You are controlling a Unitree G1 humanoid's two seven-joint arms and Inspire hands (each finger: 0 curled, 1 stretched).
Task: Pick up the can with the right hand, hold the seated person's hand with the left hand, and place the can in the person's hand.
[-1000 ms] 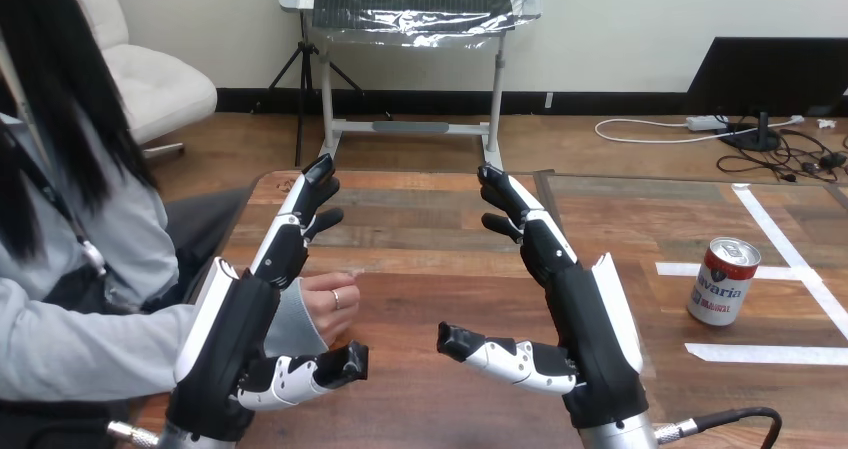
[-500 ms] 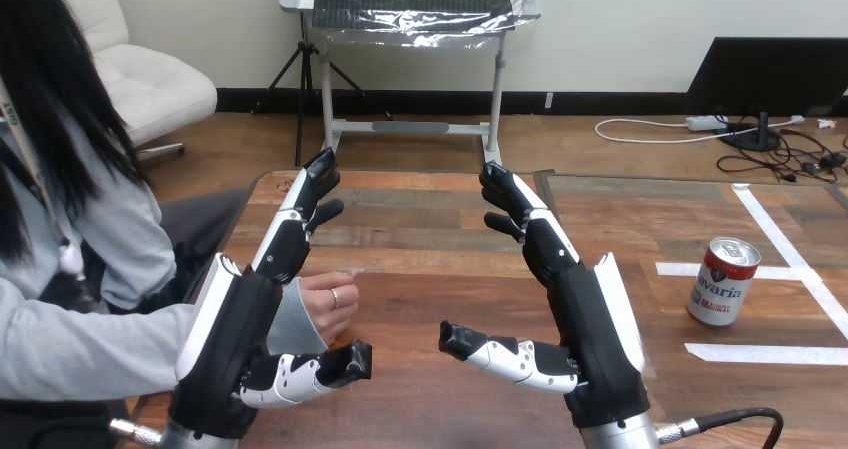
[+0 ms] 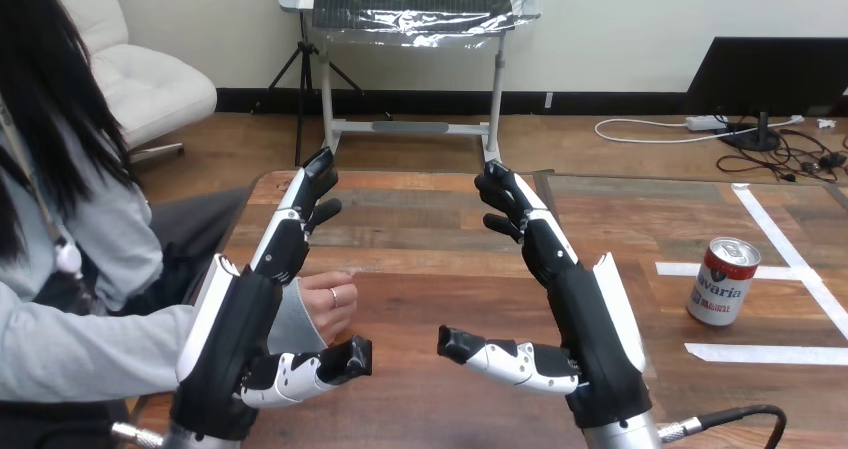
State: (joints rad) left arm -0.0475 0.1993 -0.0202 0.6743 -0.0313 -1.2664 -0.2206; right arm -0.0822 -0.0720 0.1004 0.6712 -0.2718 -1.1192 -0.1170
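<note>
The left hand, fingers straight and empty, partly screens the person's hand resting on the wooden table. The right hand, likewise spread and empty, stands apart from the upright can between white tape strips.

One can, one person's hand

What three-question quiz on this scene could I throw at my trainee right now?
1. True or false: the right hand holds the can.
2. On the table, the can: A) stands upright; B) lies on its side; C) is crushed flat.
3. Fill in: the person's hand is beside the ____ hand.
Key: 1 false, it is open, apart from the can; 2 A; 3 left hand.
</note>
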